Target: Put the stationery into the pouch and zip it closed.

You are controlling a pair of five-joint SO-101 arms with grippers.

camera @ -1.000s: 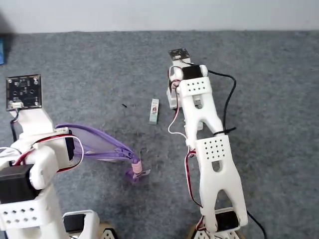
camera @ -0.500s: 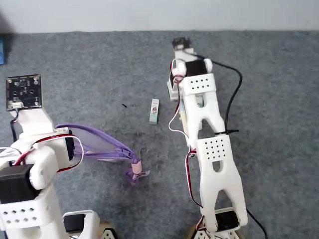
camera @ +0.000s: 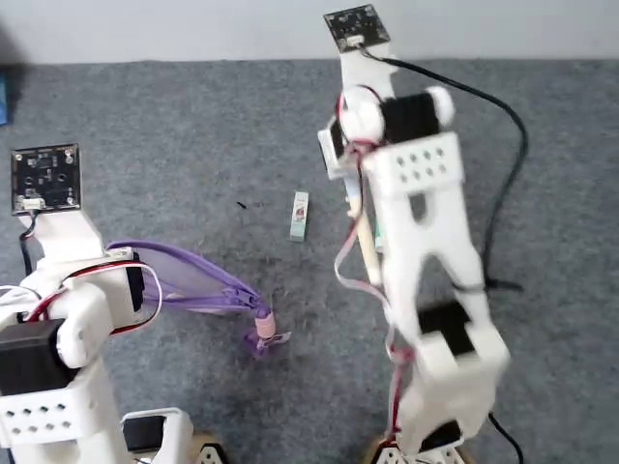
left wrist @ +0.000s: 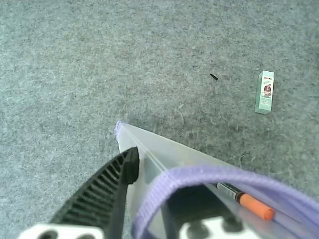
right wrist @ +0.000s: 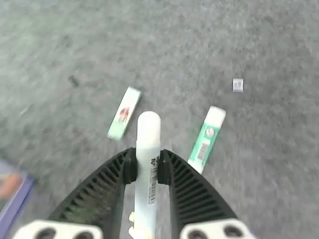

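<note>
Lengthwise, white pen (right wrist: 147,174) along right end effector (right wrist: 148,155)

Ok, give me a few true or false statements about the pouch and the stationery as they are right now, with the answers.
1. The right gripper is shut on a white marker. True.
2. No gripper touches the pouch. False: the left gripper is shut on its edge.
3. An orange-tipped pen is inside the pouch. True.
4. All the stationery is in the pouch. False: a green box and a green-and-white packet lie on the carpet, and the marker is in the right gripper.
</note>
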